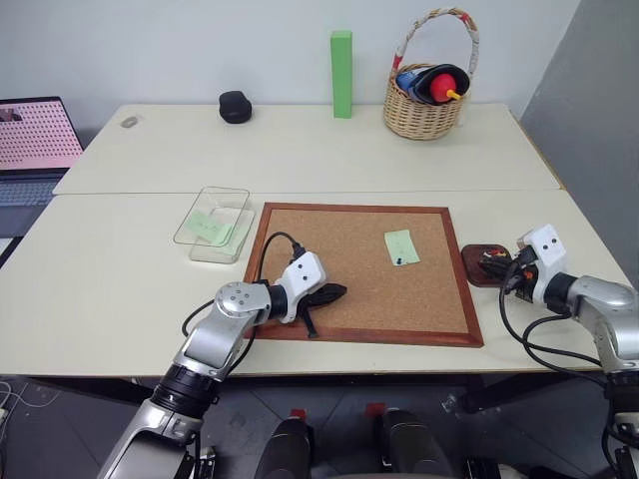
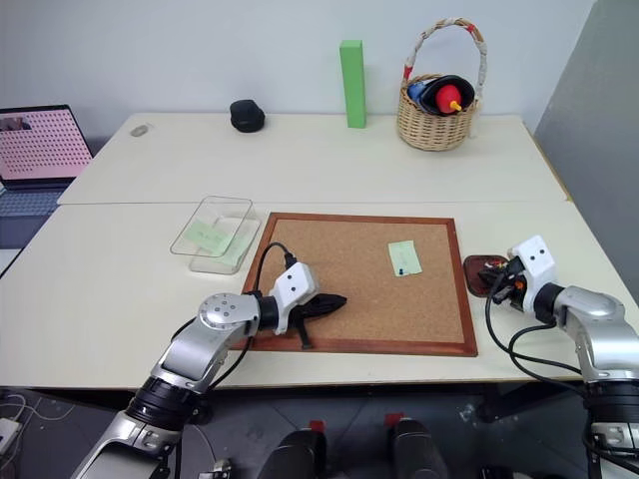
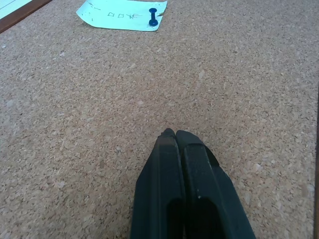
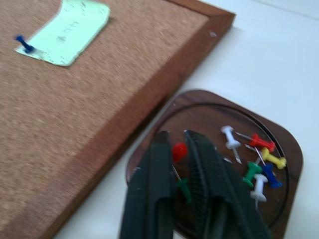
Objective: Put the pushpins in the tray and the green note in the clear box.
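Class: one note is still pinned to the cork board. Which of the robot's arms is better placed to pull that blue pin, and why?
The left. Its gripper is over the cork board, jaws shut and empty, pointing towards the note and blue pin. The right gripper is busy at the tray with a red pin between its jaws.

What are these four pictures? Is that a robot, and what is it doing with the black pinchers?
Yes, it is a robot with two arms. The two wide pictures come from cameras in its head, looking down at a table. The two close-up pictures come from cameras on its wrists. On the table lies a cork board with a green note pinned by a blue pushpin. Another green note lies in the clear box. The left gripper is shut and empty over the board. The right gripper is over the small brown tray, slightly open, with a red pushpin between its fingers. More pushpins lie in the tray.
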`<state>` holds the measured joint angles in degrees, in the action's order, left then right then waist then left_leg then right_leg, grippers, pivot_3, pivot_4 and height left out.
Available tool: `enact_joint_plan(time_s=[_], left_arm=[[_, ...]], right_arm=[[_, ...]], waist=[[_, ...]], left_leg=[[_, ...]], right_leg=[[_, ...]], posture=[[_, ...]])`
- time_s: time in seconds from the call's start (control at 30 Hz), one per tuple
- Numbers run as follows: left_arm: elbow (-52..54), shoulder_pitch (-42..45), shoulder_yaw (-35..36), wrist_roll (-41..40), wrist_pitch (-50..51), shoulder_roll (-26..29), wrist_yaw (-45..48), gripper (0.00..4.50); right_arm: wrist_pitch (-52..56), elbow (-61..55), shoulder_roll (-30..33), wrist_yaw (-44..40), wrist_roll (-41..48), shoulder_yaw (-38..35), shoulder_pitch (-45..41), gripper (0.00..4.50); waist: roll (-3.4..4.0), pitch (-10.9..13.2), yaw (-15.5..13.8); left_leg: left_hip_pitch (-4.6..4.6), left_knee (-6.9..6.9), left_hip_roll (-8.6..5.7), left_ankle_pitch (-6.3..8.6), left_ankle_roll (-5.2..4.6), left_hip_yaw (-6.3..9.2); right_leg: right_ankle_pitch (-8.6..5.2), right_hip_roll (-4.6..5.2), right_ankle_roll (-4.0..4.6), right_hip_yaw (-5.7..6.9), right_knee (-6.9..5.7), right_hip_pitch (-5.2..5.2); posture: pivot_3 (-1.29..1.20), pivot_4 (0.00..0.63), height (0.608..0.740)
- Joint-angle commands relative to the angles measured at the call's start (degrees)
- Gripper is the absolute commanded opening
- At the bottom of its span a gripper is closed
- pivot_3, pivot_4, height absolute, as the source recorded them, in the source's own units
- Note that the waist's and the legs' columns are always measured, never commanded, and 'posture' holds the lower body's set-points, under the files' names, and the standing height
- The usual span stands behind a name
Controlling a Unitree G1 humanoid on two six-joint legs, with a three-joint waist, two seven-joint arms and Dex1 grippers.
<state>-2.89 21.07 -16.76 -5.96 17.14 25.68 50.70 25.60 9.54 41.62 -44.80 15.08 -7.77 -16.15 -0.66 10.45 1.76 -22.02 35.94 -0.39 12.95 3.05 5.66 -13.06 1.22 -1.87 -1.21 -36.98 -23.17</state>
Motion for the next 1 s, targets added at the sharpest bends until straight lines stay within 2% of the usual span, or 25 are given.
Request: enact_joint_plan(time_s=[0.03,0.23,0.37,0.53,0.67,0.8,1.0], left_arm=[[-3.4,-2.3,-3.5,2.7,1.8,0.8,1.1,0.00],[-3.3,-2.4,-3.5,2.7,1.8,0.8,1.1,0.00],[-3.4,-2.3,-3.6,2.8,1.8,0.8,1.1,0.00],[-3.6,-2.1,-3.6,2.7,1.6,0.8,1.2,0.00],[-3.8,-1.9,-3.5,2.7,1.4,0.8,1.1,0.00],[-4.0,-1.7,-3.6,2.7,1.3,0.7,1.1,0.00],[-3.7,-1.8,-3.6,2.6,1.4,0.8,0.7,0.00]], right_arm=[[-0.4,-1.2,0.5,0.6,-0.4,-0.7,-1.4,1.54],[-0.6,-1.7,-0.4,1.1,1.3,-2.6,-2.8,2.89],[-0.1,-3.2,-1.6,0.3,4.1,-3.7,-3.9,3.57],[0.6,-6.5,-4.1,-0.6,5.9,-1.3,-5.2,3.57],[-0.7,-8.6,-7.5,-1.0,3.8,3.9,-6.1,3.57],[-3.8,-6.2,-10.4,-0.1,-0.3,9.4,-7.3,3.57],[-6.5,-1.6,-14.5,1.9,-2.7,11.9,-8.8,3.57]], waist=[[0.01,0.0,0.0],[0.01,0.0,0.0],[0.01,0.0,0.0],[0.01,0.0,0.0],[0.03,0.0,0.1],[-0.01,0.0,0.1],[-0.01,-0.1,0.0]], left_leg=[[0.00,0.00,0.00,0.00,0.00,0.00],[0.00,0.00,0.00,0.00,0.00,0.01],[0.01,0.00,0.00,0.00,0.00,0.00],[0.00,-0.01,0.01,0.00,0.00,0.02],[0.01,-0.01,0.02,0.00,0.00,0.02],[0.01,-0.01,0.01,0.00,0.00,0.04],[0.02,-0.02,0.01,0.00,0.00,0.04]], right_leg=[[0.00,0.00,0.00,0.00,0.00,0.00],[0.00,0.00,-0.01,0.01,0.00,0.00],[0.02,0.00,-0.03,0.00,-0.01,0.00],[0.03,0.00,-0.05,0.02,0.00,0.00],[0.02,-0.01,-0.04,0.01,-0.01,0.00],[0.03,-0.01,-0.05,0.04,0.00,0.00],[0.11,-0.01,-0.19,0.04,-0.01,0.00]], posture=[[0.00,0.150,0.740],[0.00,0.150,0.740],[0.00,0.150,0.740],[0.00,0.150,0.740],[0.00,0.150,0.740],[0.00,0.150,0.740],[0.00,0.150,0.740]])
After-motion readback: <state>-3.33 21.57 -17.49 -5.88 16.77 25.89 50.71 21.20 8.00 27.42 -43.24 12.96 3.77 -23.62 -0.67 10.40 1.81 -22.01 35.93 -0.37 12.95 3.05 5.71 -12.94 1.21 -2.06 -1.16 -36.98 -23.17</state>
